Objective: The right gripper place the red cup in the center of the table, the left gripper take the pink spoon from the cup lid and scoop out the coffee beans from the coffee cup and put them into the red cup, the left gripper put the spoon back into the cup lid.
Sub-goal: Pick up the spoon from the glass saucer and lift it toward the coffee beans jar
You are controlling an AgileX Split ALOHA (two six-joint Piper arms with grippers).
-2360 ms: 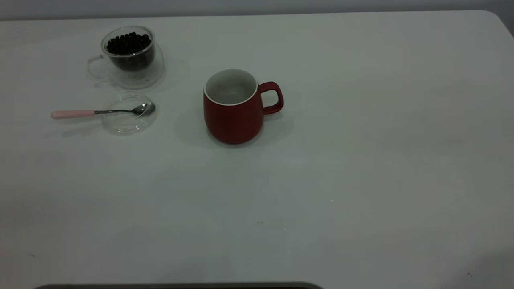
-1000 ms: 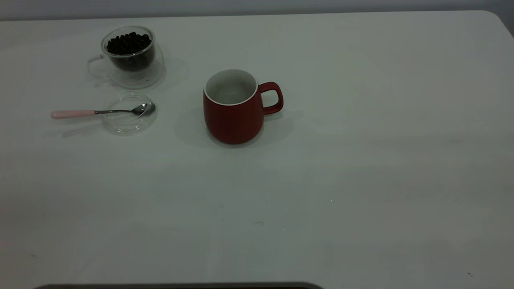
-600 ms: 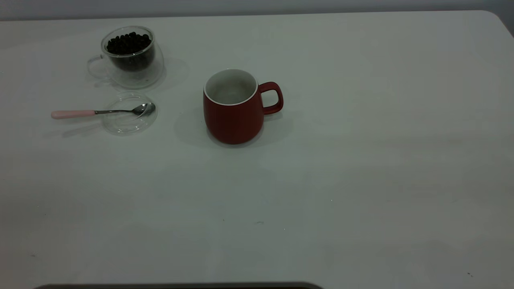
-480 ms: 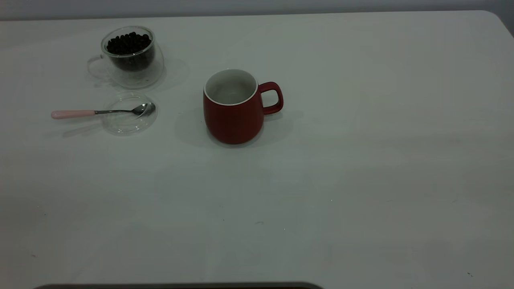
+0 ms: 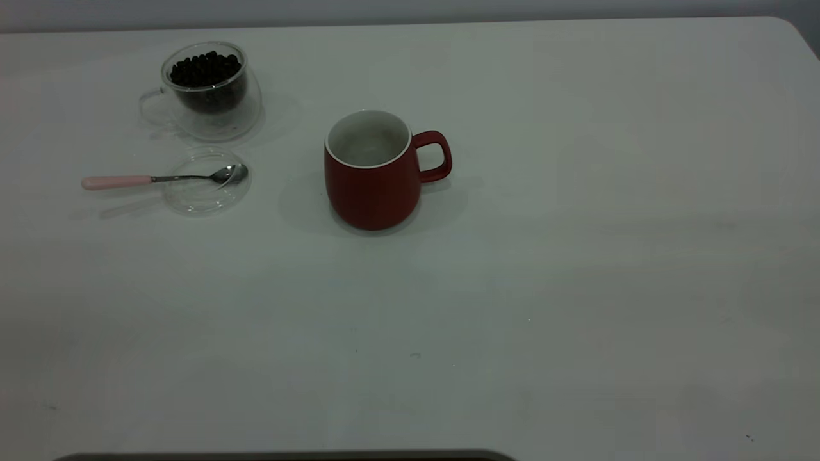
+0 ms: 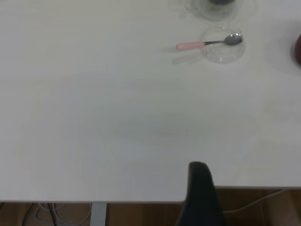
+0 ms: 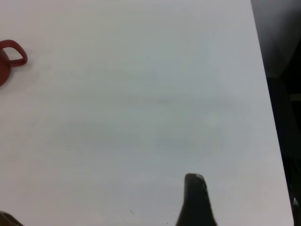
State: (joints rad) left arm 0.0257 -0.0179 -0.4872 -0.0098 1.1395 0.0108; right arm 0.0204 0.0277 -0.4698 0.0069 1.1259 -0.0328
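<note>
The red cup stands upright near the middle of the table, handle to the right, inside white and bare. The coffee cup with coffee beans stands at the far left. In front of it lies the cup lid, with the pink spoon resting bowl-first on it and its handle sticking out left. Neither arm shows in the exterior view. The left gripper is open over the table's near edge, far from the spoon. The right gripper is open, far from the cup's handle.
The table's rounded far right corner and its right edge border a dark drop. A few dark specks lie on the near part of the tabletop. Cables hang below the near edge.
The cups, lid and spoon have not moved. A faint shadow at the table's near right corner has faded.
</note>
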